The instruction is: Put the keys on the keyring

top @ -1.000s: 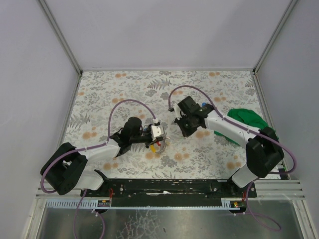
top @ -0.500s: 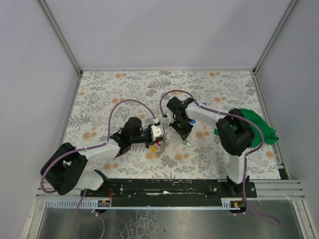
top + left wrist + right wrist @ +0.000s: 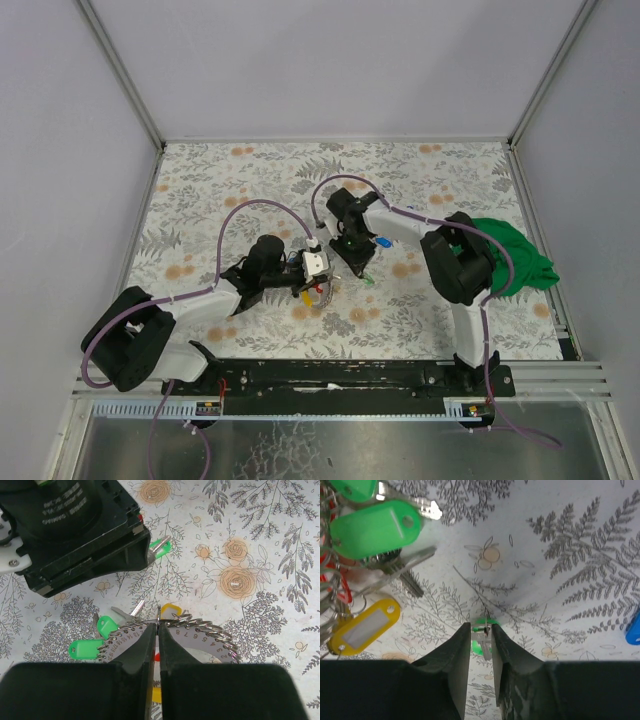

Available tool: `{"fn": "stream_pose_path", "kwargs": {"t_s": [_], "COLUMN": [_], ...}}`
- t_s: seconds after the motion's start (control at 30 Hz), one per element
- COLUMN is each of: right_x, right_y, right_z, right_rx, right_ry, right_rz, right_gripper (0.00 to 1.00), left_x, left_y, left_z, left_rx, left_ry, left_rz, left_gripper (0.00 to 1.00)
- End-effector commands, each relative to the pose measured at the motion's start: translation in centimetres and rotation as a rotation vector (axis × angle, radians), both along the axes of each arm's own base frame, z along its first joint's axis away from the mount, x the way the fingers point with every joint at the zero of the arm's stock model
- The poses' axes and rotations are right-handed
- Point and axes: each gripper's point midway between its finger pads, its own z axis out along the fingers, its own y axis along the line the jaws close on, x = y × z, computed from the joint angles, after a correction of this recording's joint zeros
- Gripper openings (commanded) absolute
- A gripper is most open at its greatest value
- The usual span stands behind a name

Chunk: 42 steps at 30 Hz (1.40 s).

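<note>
My left gripper [image 3: 318, 274] [image 3: 158, 626] is shut on the keyring [image 3: 200, 636], a grey numbered metal ring edged with small loops, held low over the table. Green-tagged keys [image 3: 86, 648] and a yellow tag [image 3: 170, 611] hang from it. My right gripper [image 3: 360, 268] [image 3: 481, 628] is opening around a small green-tagged key [image 3: 483, 636] [image 3: 369, 281], just right of the keyring. It shows in the left wrist view [image 3: 75, 535] with that key [image 3: 161, 547] sticking out. The ring's green tags [image 3: 370, 527] and yellow tag [image 3: 362, 627] lie to the left in the right wrist view.
A loose blue-tagged key [image 3: 384, 241] [image 3: 634, 629] lies on the flowered table just right of my right gripper. A big green cloth [image 3: 512, 250] is bunched at the table's right edge. Walls stand close on three sides.
My right arm has come down beside the left gripper, with the green-tagged key in its jaws. The left arm and keyring have not moved.
</note>
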Motion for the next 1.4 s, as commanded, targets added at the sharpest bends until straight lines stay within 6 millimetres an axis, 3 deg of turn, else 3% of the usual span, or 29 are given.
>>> {"fn": "stream_pose_path", "kwargs": {"t_s": [0.0, 0.17, 0.57, 0.93, 1.37], "right_x": [0.2, 0.1, 0.1, -0.1, 0.1], "right_y": [1.1, 1.7, 2.1, 0.4, 0.5], "right_z": [3.1, 5.7, 7.4, 7.1, 4.9], "right_rx": [0.120, 0.275, 0.642, 0.804, 0.816], "right_ry": [-0.105, -0.243, -0.635, -0.888, -0.896], "right_rz": [0.004, -0.028, -0.035, -0.090, -0.104], "right_gripper": [0.31, 0.38, 0.38, 0.33, 0.26], "left_x": [0.9, 0.9, 1.0, 1.0, 1.0], "left_y": [-0.8, -0.9, -0.9, -0.8, -0.9], "left_z": [2.6, 2.6, 2.7, 2.9, 2.9], "left_rx": [-0.064, -0.066, -0.075, -0.079, -0.077], "left_ry": [-0.070, -0.070, -0.073, -0.082, -0.080], "left_rz": [-0.010, -0.009, -0.005, -0.003, -0.003], "left_gripper": [0.00, 0.00, 0.00, 0.00, 0.00]}}
